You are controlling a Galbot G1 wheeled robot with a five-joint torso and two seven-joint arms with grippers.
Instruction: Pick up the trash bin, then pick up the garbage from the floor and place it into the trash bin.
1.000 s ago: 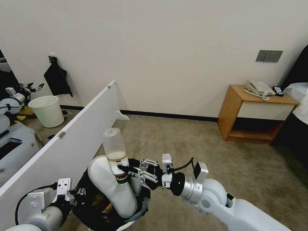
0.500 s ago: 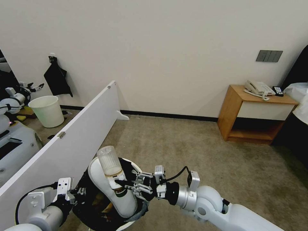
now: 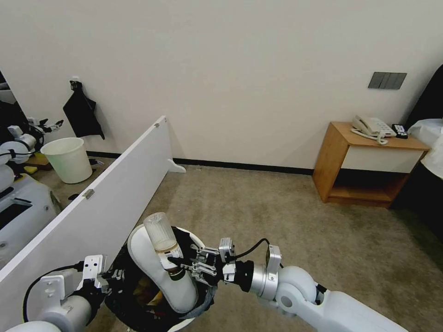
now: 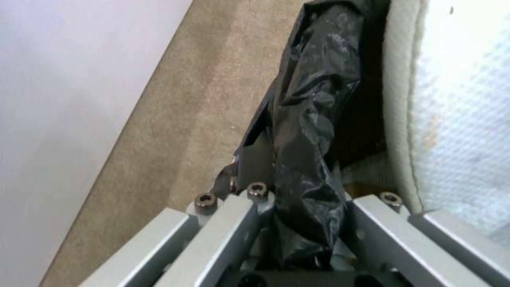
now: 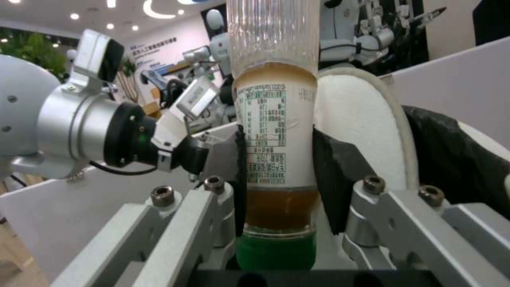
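Right gripper sits at the lower centre of the head frame, clamped on the labelled body of one clear bottle held cap-down, green cap lowest, a little brown liquid pooled near it. Against a second ago I see the bottle lower and closer to the bin mouth, its cap now down against the slipper; over the last half second it has shifted only slightly. My left gripper, at the lower left, is clenched on the black liner at the rim of the trash bin, exactly as before. One white slipper stands tall out of the bin, sole facing me, just behind the bottle. Something yellowish lies deeper inside; I cannot tell what. Beyond, the carpet runs to one white partition board on the left, one unlined pale bin past it, and one wooden side table at right carrying one telephone.
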